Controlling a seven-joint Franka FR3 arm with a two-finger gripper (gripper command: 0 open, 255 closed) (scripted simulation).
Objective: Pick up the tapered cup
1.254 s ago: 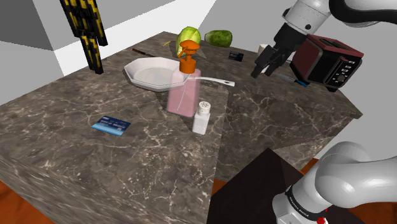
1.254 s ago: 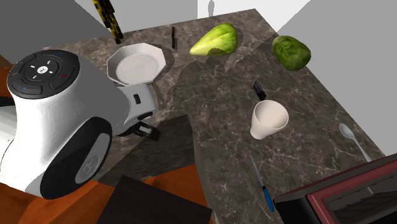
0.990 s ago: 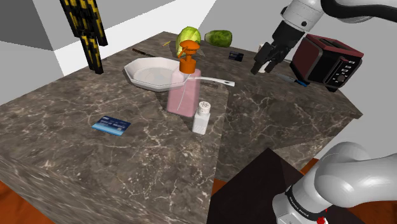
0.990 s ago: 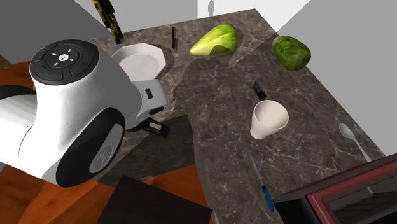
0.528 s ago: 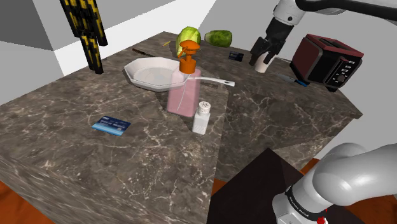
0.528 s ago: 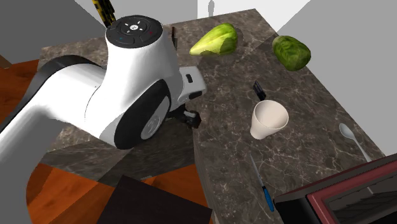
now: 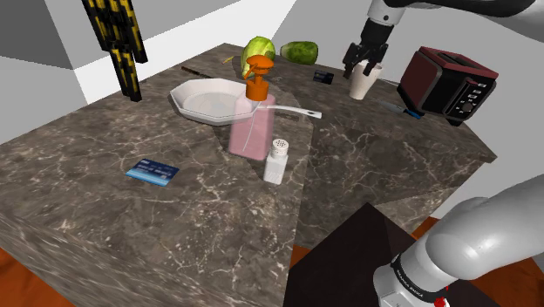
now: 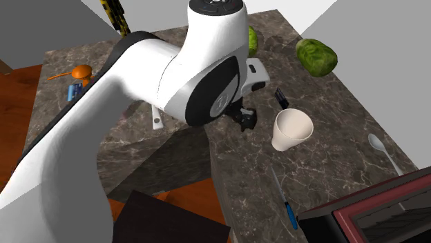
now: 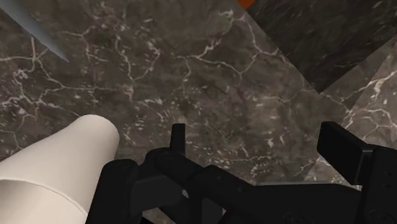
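spread jaws hang seemingly just beside the cream cup (image 8: pixel 293 128).

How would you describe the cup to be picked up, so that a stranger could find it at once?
On the dark marble counter, find the red toaster at the shoulder view's right. Just left of it stands an off-white cup, wide at the mouth, narrow at the base. Its neighbours, a spoon and a blue-handled tool, lie flat.

Cream tapered cup (image 8: pixel 293 130) upright, mouth up, on marble countertop (image 8: pixel 242 179).
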